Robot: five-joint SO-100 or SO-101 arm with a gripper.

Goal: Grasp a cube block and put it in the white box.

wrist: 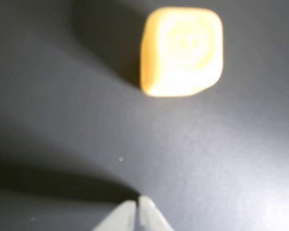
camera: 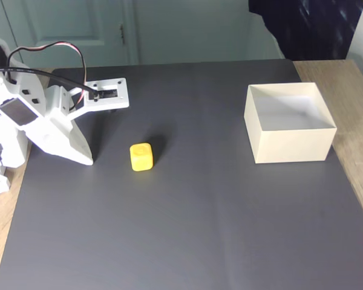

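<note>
Claw (wrist: pixel 137 204) tips are sitting closest to the lens in the wrist view, pressed together at the bottom edge, pinching nothing. They are hovering just above or touching the worktop (wrist: pixel 231 159) (can't tell which, their shadow is meeting them).

Risks from here, as I'm reading it:
- Claw is going in shut. If it's advancing like this it's going to shove the cube block (wrist: pixel 182 52) instead of straddling it. Needs to be spreading first.
- Cube has rounded edges and is sitting slightly rotated in the wrist view, so the fingers may be landing on corners, not flats. It would be twisting or squirting out on closing.
- Worktop looks smooth and dark, so a nudged cube is likely sliding rather than staying put.
- Tips are running low; any more descent risks scraping the mat.
- Wrist picture is blurry, so alignment is hard to judge from it alone.

Where the cube is lying: ahead of the tips, toward the top of the wrist view and offset right of the claw's centre line, apart from it with bare mat between. In the fixed view the cube block (camera: pixel 141 156) is resting on the mat just right of the claw (camera: pixel 88 161), not touching. White box (camera: pixel 289 122) is standing well apart, far right of that view, open and looking empty (inside is partly hidden by the near wall).
</note>
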